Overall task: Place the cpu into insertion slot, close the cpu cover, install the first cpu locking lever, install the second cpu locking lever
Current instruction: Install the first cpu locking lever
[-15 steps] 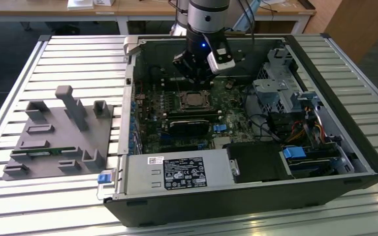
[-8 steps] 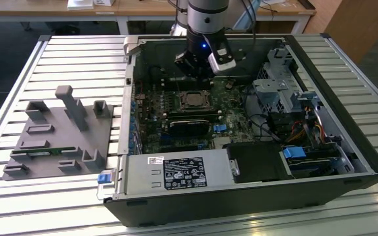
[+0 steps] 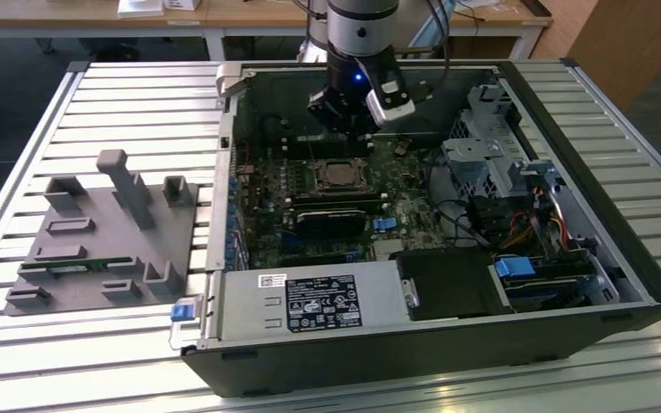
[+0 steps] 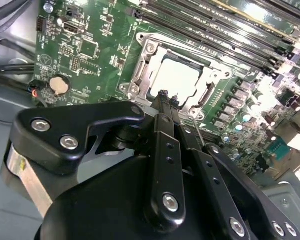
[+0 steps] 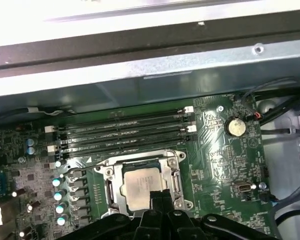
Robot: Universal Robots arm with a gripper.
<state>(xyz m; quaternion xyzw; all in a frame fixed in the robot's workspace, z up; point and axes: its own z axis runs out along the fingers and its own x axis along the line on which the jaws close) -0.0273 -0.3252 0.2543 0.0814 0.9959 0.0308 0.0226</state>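
The cpu, a grey-silver square, lies flat in the insertion slot on the green board. The cpu cover, a silver frame, lies down around it; both also show in the second wrist view, cpu and cover. My gripper hovers just over the socket's near edge, black fingers pressed together with nothing between them. In the second wrist view the gripper ends at the cover's rim. A thin metal rod runs out from the socket's corner. In the exterior view the gripper hangs above the socket.
Long black memory slots run beside the socket, with a coin battery and a row of capacitors nearby. The case wall rises close behind. Outside the case stands a grey fixture; a power supply and a drive cage sit inside the case.
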